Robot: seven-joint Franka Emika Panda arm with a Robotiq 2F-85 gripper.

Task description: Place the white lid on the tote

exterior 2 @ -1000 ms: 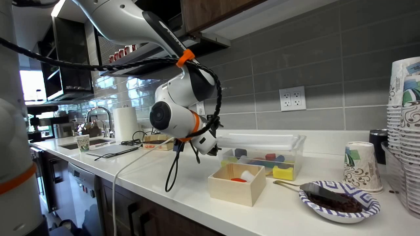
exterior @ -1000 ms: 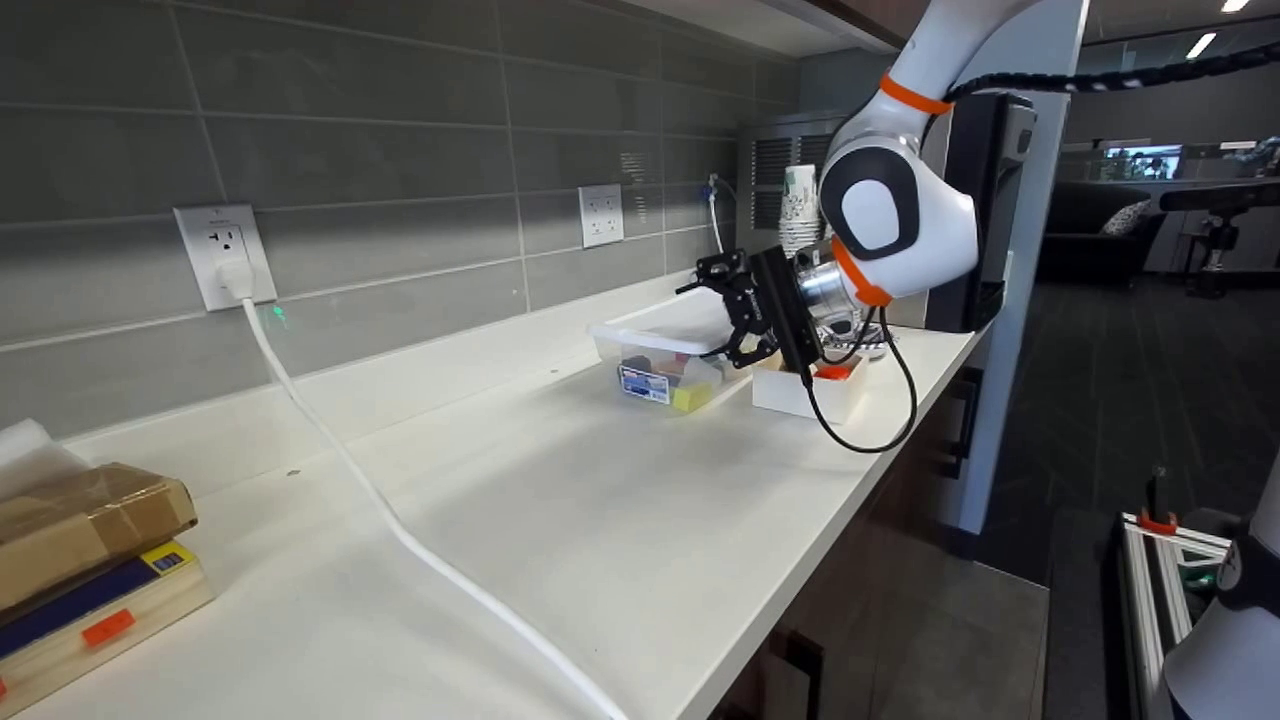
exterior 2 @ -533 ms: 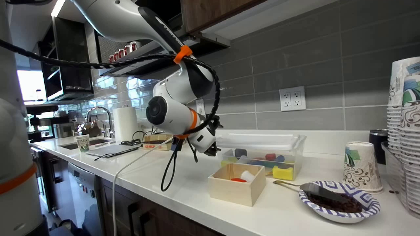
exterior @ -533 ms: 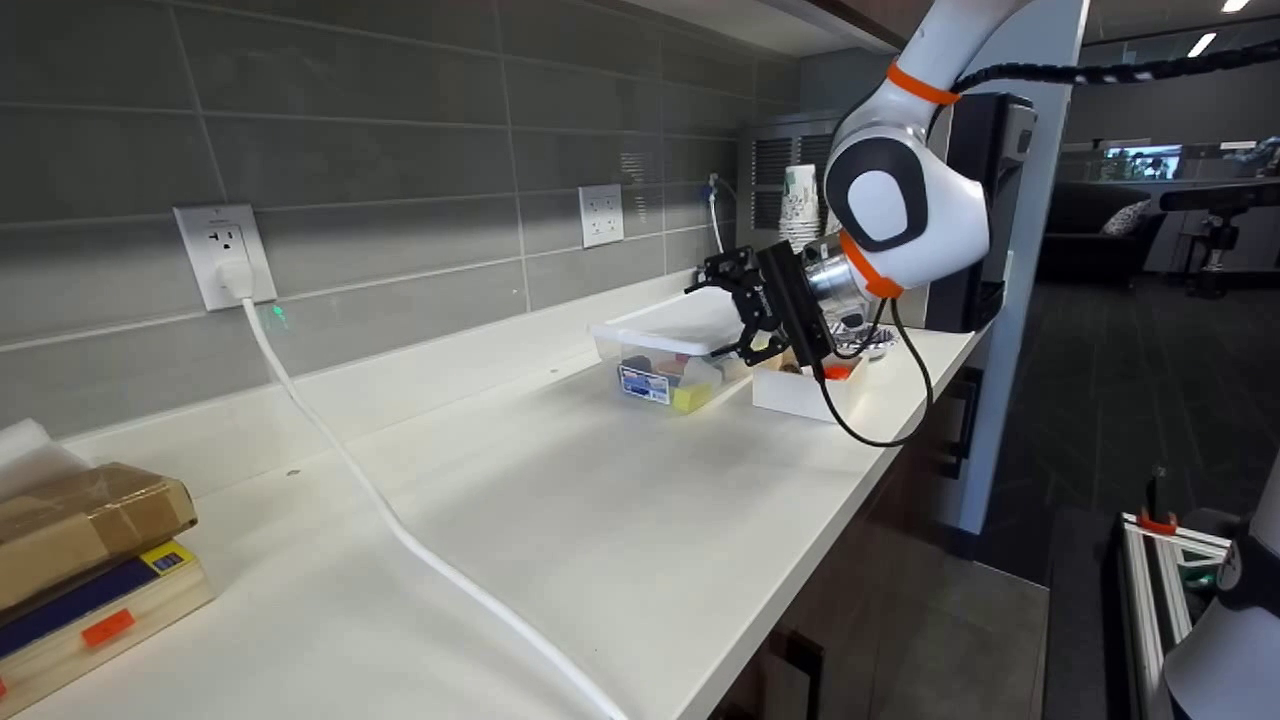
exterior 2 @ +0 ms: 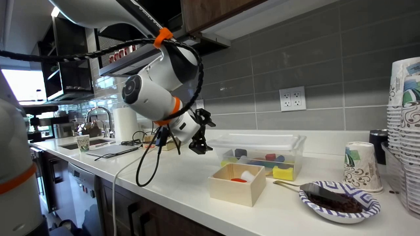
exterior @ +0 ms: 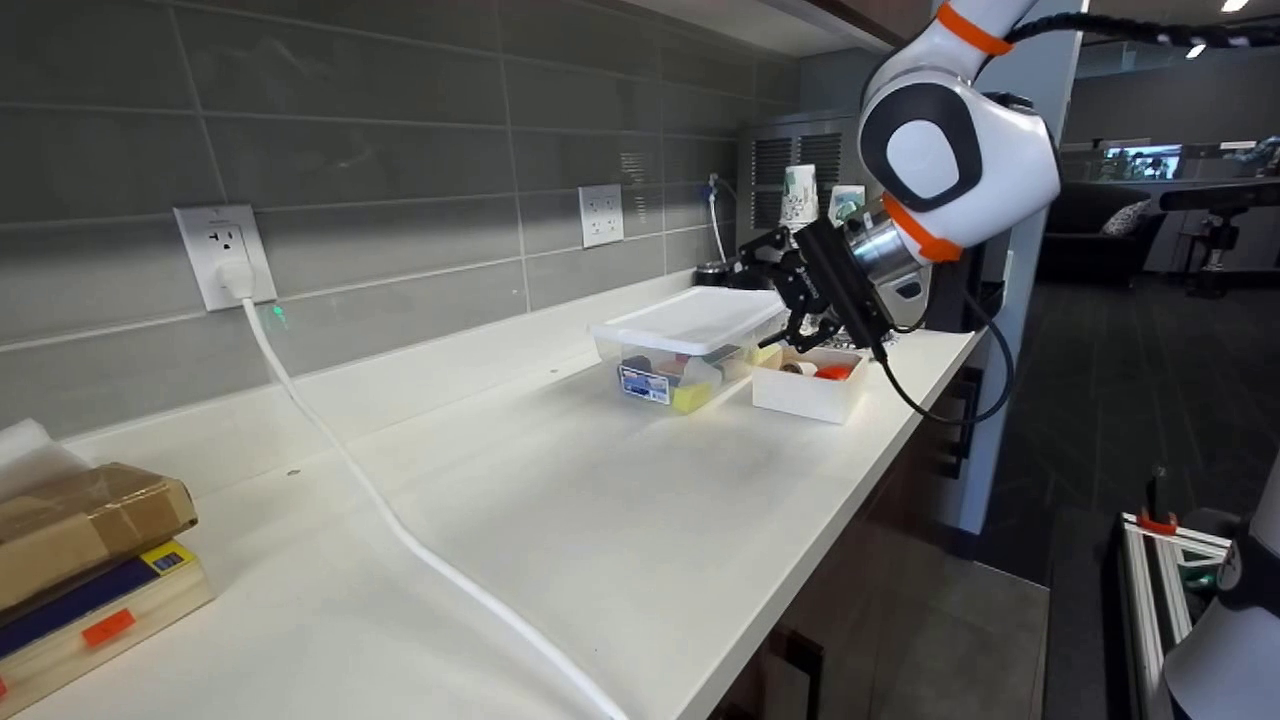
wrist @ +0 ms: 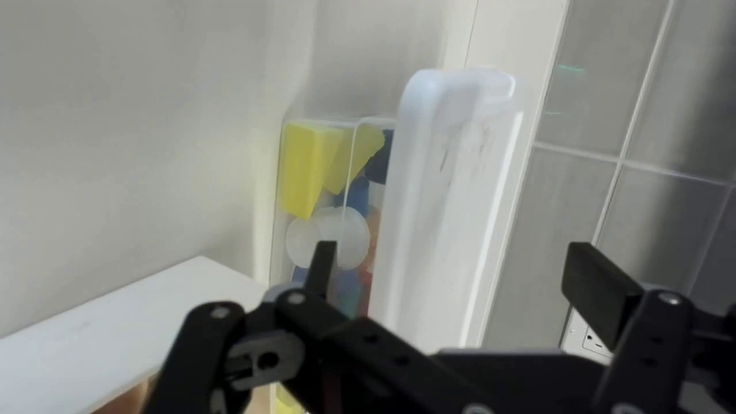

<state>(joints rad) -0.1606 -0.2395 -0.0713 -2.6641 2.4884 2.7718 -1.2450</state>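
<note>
White, translucent, rectangular plastic lid (exterior 2: 254,141) is already lying across the top of the small clear plastic tote (exterior 2: 298,157), pretty much flat in both exterior views, so I'd call you most of the way there. You can see a yellow block (exterior 2: 283,173) and other colourful bits (exterior 2: 270,157) through the walls below it. Your black two-finger gripper (wrist: 451,264) isn't hanging onto anything: in the wrist view the fingers (wrist: 320,273) stand well apart with nothing pinched between them, and the lid lies out past the tips. The gripper hovers near one end of the lid, and I can't make out any contact. One thing I'd check, though: in an exterior view a strip of the tote's clear rim (exterior 2: 302,140) seems to show past the lid at the end away from the gripper, so my guess is it's sitting slightly off. Whether the edges have snapped down all round, I can't tell from these angles. So placing looks done, seating is the maybe. If you want it snug, a gentle nudge toward that end plus a light press should do; otherwise just back off, minding the pale square wooden box (exterior 2: 229,191) just beside the tote.
</note>
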